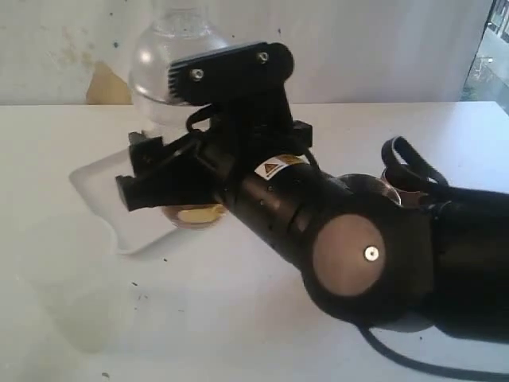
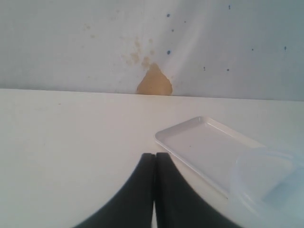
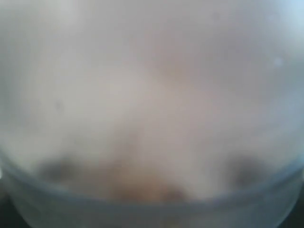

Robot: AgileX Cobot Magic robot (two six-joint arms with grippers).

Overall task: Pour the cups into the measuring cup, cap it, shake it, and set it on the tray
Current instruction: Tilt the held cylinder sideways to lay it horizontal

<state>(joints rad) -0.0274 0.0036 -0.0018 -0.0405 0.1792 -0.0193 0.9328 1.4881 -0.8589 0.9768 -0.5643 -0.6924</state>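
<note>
Right gripper [image 1: 139, 171] straddles clear plastic measuring cylinder [image 1: 195, 215] (clear dome cap [image 1: 179, 56] on), grip we cannot tell | for shaking we judge, whether its base touches the tray unclear

Exterior cam: close behind right arm [image 1: 350, 255], facing wall [image 1: 358, 48]. Left wrist cam: low, tray [image 2: 199, 142] just past left fingers [image 2: 137, 194]; exterior shares it. Right wrist cam: jammed against measuring cup [image 3: 152, 95], all blur.

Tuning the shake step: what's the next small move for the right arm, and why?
Probably tip the measuring cup over on its side in the air, to shake it. The right pincer seems to grip it, the dome cap shows on top, and its amber base shows below; whether it touches the tray is unclear.
</note>
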